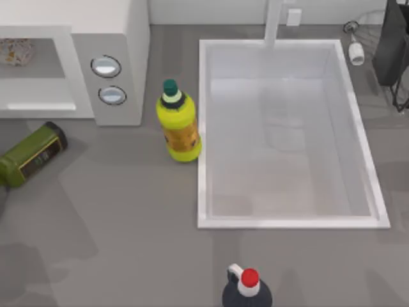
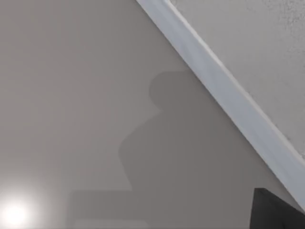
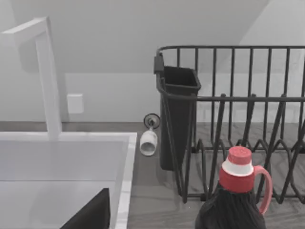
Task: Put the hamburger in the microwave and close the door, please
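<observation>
Hamburger: the small rounded white lump with orange-yellow blotches (image 1: 15, 52) lies inside the microwave's cavity, at the far left of the top view, resting on the cavity floor.
Microwave: the large white-grey boxy appliance (image 1: 121, 25) stands at the table's upper left; its two round silver dials (image 1: 106, 66) sit one above the other on the side panel to the right of the cavity.
Door: I cannot tell from these views where the door panel stands; the cavity looks open from above.
Yellow bottle: a yellow plastic bottle with a green cap and an orange label (image 1: 178, 123) stands upright between the microwave and the sink, just beside the sink's left rim.
Green bottle: a dark green bottle with a black base (image 1: 30, 154) lies on its side on the grey table (image 1: 128, 217), in front of the microwave.
Sink: the white rectangular basin (image 1: 203, 128) fills the middle and right of the table, with a white tap (image 3: 46, 71) at its far edge.
Dark jug: a dark bottle with a red-and-white cap and a white handle (image 3: 237, 191) stands near the table's front edge, below the sink in the top view.
Rack: a black wire dish rack (image 3: 228, 119) with a black cup holder stands right of the sink; a small white wine glass (image 3: 148, 138) lies beside it.
Left gripper: its jaw state cannot be told.
Right gripper: its jaw state cannot be told.
</observation>
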